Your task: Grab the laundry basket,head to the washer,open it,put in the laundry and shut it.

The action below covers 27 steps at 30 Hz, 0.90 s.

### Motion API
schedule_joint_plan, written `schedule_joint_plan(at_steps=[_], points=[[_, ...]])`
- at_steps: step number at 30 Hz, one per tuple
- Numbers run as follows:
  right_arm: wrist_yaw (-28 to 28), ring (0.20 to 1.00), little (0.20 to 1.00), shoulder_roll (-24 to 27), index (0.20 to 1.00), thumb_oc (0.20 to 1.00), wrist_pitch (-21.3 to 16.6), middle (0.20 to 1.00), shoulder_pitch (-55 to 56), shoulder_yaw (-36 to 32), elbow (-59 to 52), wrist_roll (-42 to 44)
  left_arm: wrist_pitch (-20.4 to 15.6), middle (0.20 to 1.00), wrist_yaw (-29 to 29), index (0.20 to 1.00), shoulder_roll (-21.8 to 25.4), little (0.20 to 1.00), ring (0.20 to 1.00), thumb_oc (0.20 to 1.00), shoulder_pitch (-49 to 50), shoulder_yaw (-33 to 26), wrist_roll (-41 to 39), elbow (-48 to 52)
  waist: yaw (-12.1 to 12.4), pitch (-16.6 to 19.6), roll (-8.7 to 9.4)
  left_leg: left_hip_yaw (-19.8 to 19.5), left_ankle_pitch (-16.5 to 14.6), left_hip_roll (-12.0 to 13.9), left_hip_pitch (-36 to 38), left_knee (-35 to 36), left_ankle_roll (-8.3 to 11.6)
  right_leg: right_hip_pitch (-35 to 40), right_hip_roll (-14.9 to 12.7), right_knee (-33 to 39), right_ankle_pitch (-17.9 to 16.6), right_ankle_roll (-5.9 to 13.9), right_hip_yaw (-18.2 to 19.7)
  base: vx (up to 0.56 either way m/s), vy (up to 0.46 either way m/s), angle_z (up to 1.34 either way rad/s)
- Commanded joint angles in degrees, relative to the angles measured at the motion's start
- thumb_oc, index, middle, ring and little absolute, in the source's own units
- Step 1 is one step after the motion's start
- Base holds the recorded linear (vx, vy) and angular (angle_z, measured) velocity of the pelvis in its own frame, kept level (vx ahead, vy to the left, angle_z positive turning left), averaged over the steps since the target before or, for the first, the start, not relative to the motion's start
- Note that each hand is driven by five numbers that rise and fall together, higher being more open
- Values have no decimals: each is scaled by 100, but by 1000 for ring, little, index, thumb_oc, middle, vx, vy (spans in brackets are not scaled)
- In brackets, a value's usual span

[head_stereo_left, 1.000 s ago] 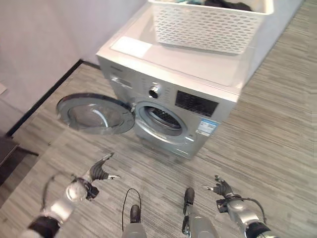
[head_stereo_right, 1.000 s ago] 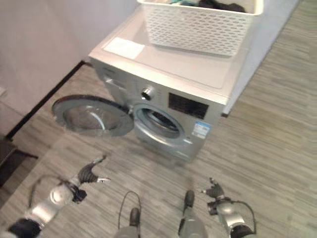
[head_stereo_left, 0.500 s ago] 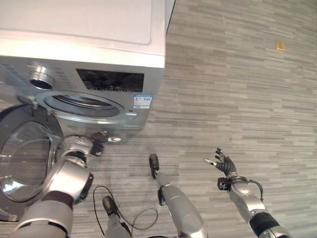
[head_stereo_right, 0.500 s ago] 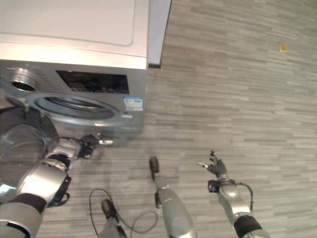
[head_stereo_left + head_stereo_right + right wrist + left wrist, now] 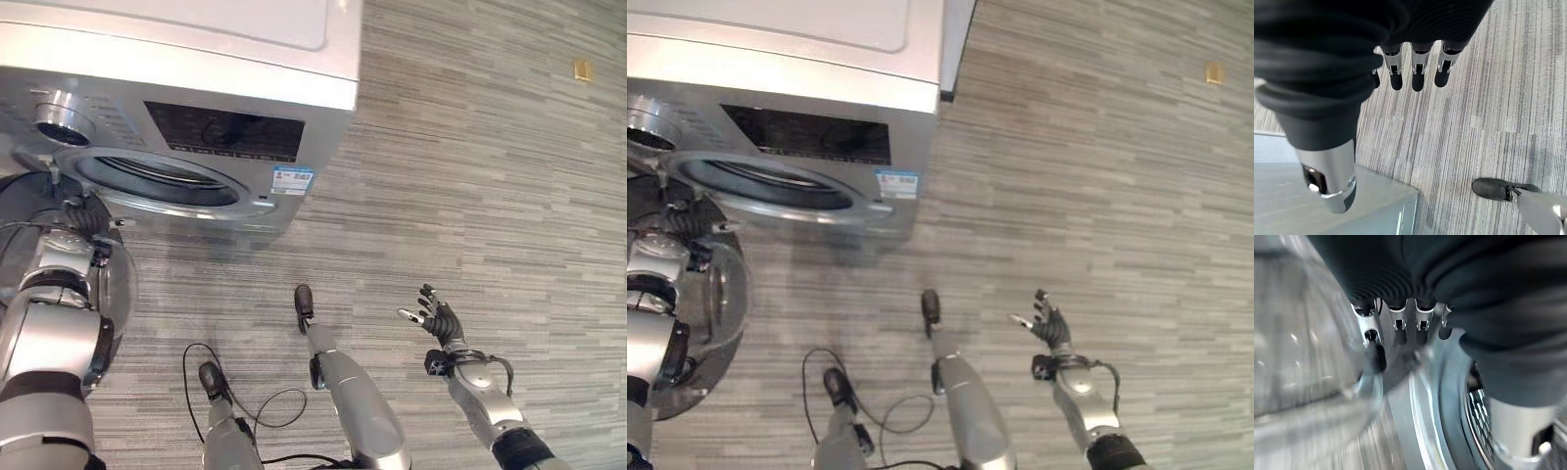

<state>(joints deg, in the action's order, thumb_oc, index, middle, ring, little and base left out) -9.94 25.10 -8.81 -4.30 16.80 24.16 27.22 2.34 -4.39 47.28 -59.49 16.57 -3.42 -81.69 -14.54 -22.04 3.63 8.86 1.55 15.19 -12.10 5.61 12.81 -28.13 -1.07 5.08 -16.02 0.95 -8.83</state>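
Observation:
The silver washer (image 5: 245,59) stands at the upper left, its round drum opening (image 5: 157,181) uncovered. Its glass door (image 5: 715,304) is swung wide open to the left, low over the floor. My left hand (image 5: 86,221) is at the door's upper edge, close to the washer's front beside the opening, fingers relaxed and holding nothing. In the left wrist view its fingertips (image 5: 1374,350) hang between the door glass (image 5: 1298,342) and the perforated drum (image 5: 1476,413). My right hand (image 5: 438,319) hovers open over bare floor at the lower right, fingers (image 5: 1418,73) spread, well away from the washer.
Grey plank flooring (image 5: 490,176) stretches right of the washer. A small tan item (image 5: 583,70) lies on the floor at the far upper right. The washer's corner (image 5: 1352,210) shows in the right wrist view.
The camera has swung from a wide view of washer and basket to a close one. My left hand moved left and down to the open door's edge. The right hand also moved, rising slightly.

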Motion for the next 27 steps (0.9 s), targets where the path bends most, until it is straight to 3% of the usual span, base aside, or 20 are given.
schedule_joint_plan(at_steps=[1, 7, 9, 11, 12, 13, 14, 15, 16, 17, 18, 19, 21, 23, 25, 27], points=[[-98, 1000, 1000, -103, 1000, 1000, -256, 1000, 80, -260, -40, -131, 140, 1000, -385, 1000, 711, 1000, 1000, 1000, 517, 98, 25, -314, 230, 36, 210, -141, 97, -64, -27, -61, -244, 463, -611, -8, 642, 911, 233, 28, -21, 16], [-44, 1000, 1000, -73, 1000, 1000, -194, 1000, 169, -224, 117, -174, 119, 1000, -419, 1000, 588, 1000, 1000, 1000, 788, -18, -116, -235, 284, 191, 115, -151, 66, 28, 163, -61, -213, 722, -554, -56, 825, 848, 174, 58, -71, 15], [-1, 1000, 1000, -42, 1000, 1000, -104, 1000, 350, -248, 175, -237, 116, 1000, -406, 1000, 600, 1000, 1000, 1000, 1074, -235, -235, -152, 311, 308, 81, -83, 43, 161, 368, -61, -186, 881, -449, -142, 998, 780, 201, 144, -173, 15], [123, 1000, 1000, -213, 1000, 1000, 18, 1000, 733, -394, 577, 111, -131, 1000, -360, 1000, 410, 1000, 1000, 1000, 1697, -686, -1038, 532, 419, 444, 49, 44, 178, 417, 733, -98, -150, 1135, -177, -390, 1357, 581, 250, 187, -254, 0], [124, 1000, 1000, -206, 1000, 1000, 18, 1000, 736, -389, 576, 112, -127, 1000, -363, 1000, 407, 1000, 1000, 1000, 1719, -703, -1037, 545, 418, 442, 44, 50, 178, 423, 746, -95, -146, 1142, -170, -391, 1359, 579, 254, 143, -224, -8], [198, 1000, 1000, -278, 1000, 1000, 32, 1000, 856, -464, 806, 305, -298, 1000, -327, 1000, 269, 1000, 1000, 1000, 2075, -915, -1405, 961, 482, 454, 60, -4, 228, 506, 753, -351, -154, 1245, -80, -467, 1454, 490, 264, 190, -364, -5], [326, 1000, 1000, -442, 1000, 1000, 67, 1000, 1112, -850, 1284, 653, -718, 1000, -369, 1000, -185, 1000, 1000, 1000, 3141, -1521, -2180, 2185, 663, 416, 193, -357, 357, 639, 554, -1470, -307, 1665, 159, -503, 1598, 229, 286, 382, -484, 0], [237, 1000, 1000, -440, 1000, 1000, 26, 1000, 1085, -1545, 1931, 1066, -995, 1000, -499, 1000, -800, 1000, 1000, 1000, 3627, -1731, -2674, 2700, 700, 406, 191, -340, 360, 666, 261, -2306, -505, 2073, 168, -521, 1913, 100, 174, 331, -391, 18], [240, 1000, 1000, -435, 1000, 1000, 26, 1000, 1086, -1552, 1933, 1067, -994, 1000, -503, 1000, -809, 1000, 1000, 1000, 3626, -1727, -2673, 2704, 700, 405, 184, -346, 354, 665, 252, -2318, -506, 2072, 166, -523, 1916, 101, 170, 232, -75, 53], [185, 1000, 1000, -382, 1000, 1000, 8, 1000, 1042, -1812, 2096, 1185, -1045, 1000, -532, 1000, -927, 1000, 1000, 1000, 3716, -1761, -2711, 2869, 709, 428, 197, -190, 180, 490, 213, -2140, -585, 2122, 88, -532, 1947, 106, 165, 118, 102, 67], [67, 1000, 1000, -241, 1000, 1000, -38, 1000, 869, -2263, 2339, 1385, -1144, 1000, -565, 1000, -1099, 1000, 1000, 1000, 3799, -1790, -2633, 3021, 752, 479, 270, -196, -241, 16, -129, -1967, -685, 2202, -66, -529, 1978, 130, 163, 163, 139, 60], [24, 1000, 1000, -137, 1000, 1000, -49, 1000, 758, -2475, 2441, 1488, -1170, 1000, -568, 1000, -1178, 1000, 1000, 1000, 3815, -1786, -2613, 3098, 784, 507, 286, -194, -265, -213, -367, -1858, -704, 2262, -93, -532, 2017, 150, 155, 125, 100, 24], [-70, 1000, 1000, 17, 1000, 1000, -89, 1000, 643, -2710, 2509, 1564, -1193, 1000, -567, 1000, -1236, 1000, 1000, 1000, 3831, -1782, -2603, 3153, 826, 522, 279, -165, -134, -381, -621, -1756, -692, 2305, -104, -555, 2071, 162, 131, 86, 65, 10], [-409, 1000, 1000, 310, 1000, 1000, -356, 1000, 367, -3306, 2233, 1733, -1285, 1000, -644, 1000, -1373, 1000, 1000, 1000, 3839, -1801, -2572, 3288, 943, 547, 228, 10, 382, -676, -1120, -1531, -690, 2462, -43, -660, 2154, 171, 101, 93, 132, -1], [-517, 1000, 1000, 413, 1000, 1000, -435, 1000, 271, -3481, 2021, 1732, -1291, 1000, -652, 1000, -1436, 1000, 1000, 1000, 3926, -1828, -2576, 3386, 976, 614, 211, 36, 359, -720, -1034, -1435, -703, 2513, -54, -720, 2209, 215, 168, 203, 197, -33], [-824, 1000, 1000, 599, 1000, 1000, -687, 1000, 202, -3880, 1239, 1464, -1313, 1000, -650, 1000, -1679, 1000, 1000, 1000, 4315, -1882, -2458, 3685, 989, 858, 236, -152, 52, -910, -762, -1548, -876, 2717, -183, -1028, 2309, 358, 338, 423, 314, -82]])
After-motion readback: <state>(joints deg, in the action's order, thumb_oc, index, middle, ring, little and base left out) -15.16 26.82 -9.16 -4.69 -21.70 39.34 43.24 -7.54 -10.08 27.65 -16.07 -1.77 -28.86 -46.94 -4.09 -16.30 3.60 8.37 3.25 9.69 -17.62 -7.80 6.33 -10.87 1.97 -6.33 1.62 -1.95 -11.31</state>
